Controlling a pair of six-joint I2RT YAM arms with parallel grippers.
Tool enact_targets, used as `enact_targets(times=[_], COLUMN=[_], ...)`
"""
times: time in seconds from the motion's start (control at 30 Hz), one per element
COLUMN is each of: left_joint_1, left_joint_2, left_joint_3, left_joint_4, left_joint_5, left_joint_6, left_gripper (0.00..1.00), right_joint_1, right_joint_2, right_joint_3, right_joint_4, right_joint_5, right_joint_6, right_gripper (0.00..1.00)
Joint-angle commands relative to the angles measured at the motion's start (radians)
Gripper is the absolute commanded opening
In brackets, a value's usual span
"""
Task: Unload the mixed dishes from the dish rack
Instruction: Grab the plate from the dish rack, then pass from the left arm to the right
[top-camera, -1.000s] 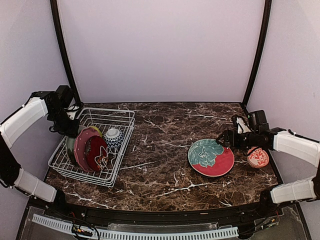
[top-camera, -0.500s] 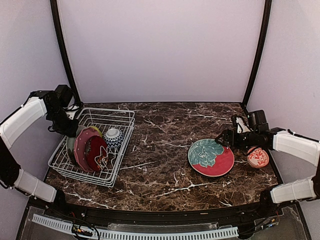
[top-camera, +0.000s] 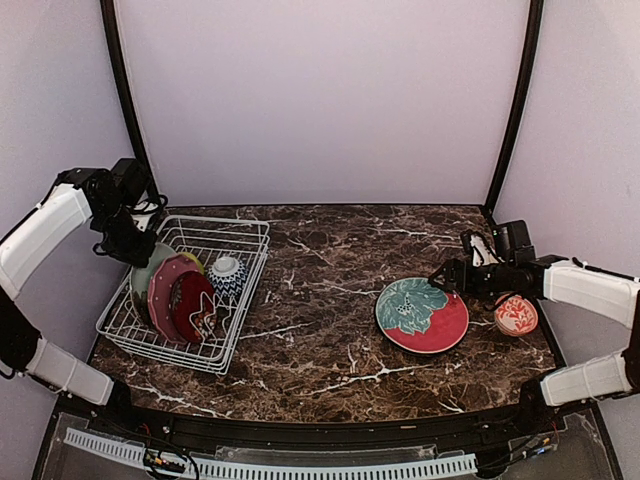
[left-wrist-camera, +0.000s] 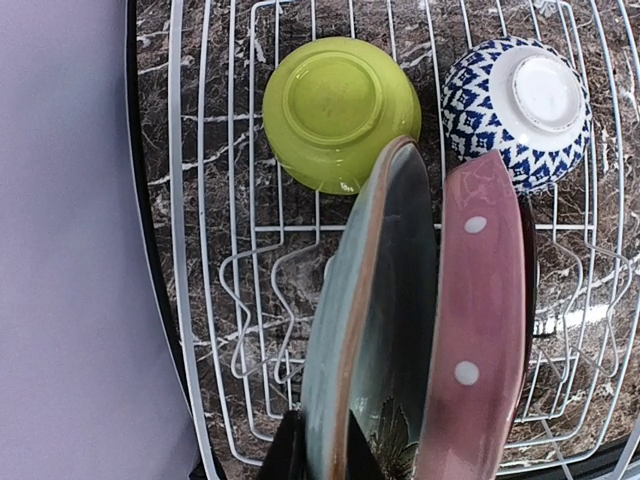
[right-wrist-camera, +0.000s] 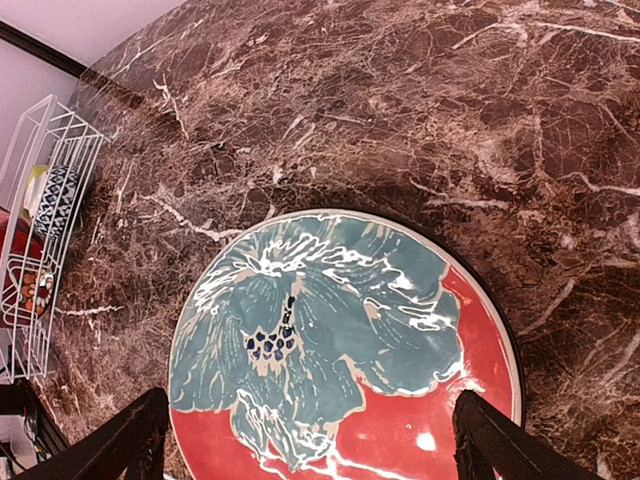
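The white wire dish rack (top-camera: 216, 222) stands at the left, also in the left wrist view (left-wrist-camera: 186, 250). My left gripper (top-camera: 133, 247) is shut on the rim of the upright pale green plate (top-camera: 143, 274), its fingers (left-wrist-camera: 286, 452) pinching the edge (left-wrist-camera: 360, 330). A pink-backed plate (left-wrist-camera: 478, 330) and a dark red floral plate (top-camera: 196, 305) stand beside it. A lime-green bowl (left-wrist-camera: 340, 108) and a blue-white bowl (left-wrist-camera: 515, 103) lie upside down in the rack. My right gripper (right-wrist-camera: 315, 445) is open above the red-teal plate (right-wrist-camera: 340, 350) on the table (top-camera: 422, 315). No mug shows.
A red-white patterned bowl (top-camera: 516, 314) sits on the marble table at the far right, next to my right arm. The rack lies close to the left wall and black frame post (top-camera: 125, 95). Bare marble (top-camera: 320, 290) lies between rack and plate.
My left arm has risen and drawn the pale green plate up and slightly left in the rack. My right gripper has stayed over the red-teal plate.
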Motion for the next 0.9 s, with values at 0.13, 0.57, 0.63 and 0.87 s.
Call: enact_targets(times=[0.13,0.57,0.63,0.87], left_joint_1=[-0.12,-0.206,-0.212,-0.213], left_joint_2=[0.007,-0.011,-0.021,-0.096], left_joint_3=[0.147,0.283,0.296,0.333], left_joint_4=[-0.115,-0.207,-0.21,-0.169], left_joint_5=[-0.226,-0.443,-0.478,-0.57], left_joint_6=[-0.088,-0.113,-0.111,-0.096], left_gripper=[0.01,0.01,0.01,0.01], right_joint_1=[0.006,0.006,0.006,0.006], right_joint_2=[0.005,0.01,0.01,0.008], right_joint_3=[0.004,0.002,0.005,0.013], right_joint_4=[0.026,0.037,0.036,0.032], right_joint_5=[-0.012,-0.023,-0.022,-0.026], right_joint_6=[0.008,0.018,0.018,0.025], right_gripper=[0.96,0.96,0.96,0.96])
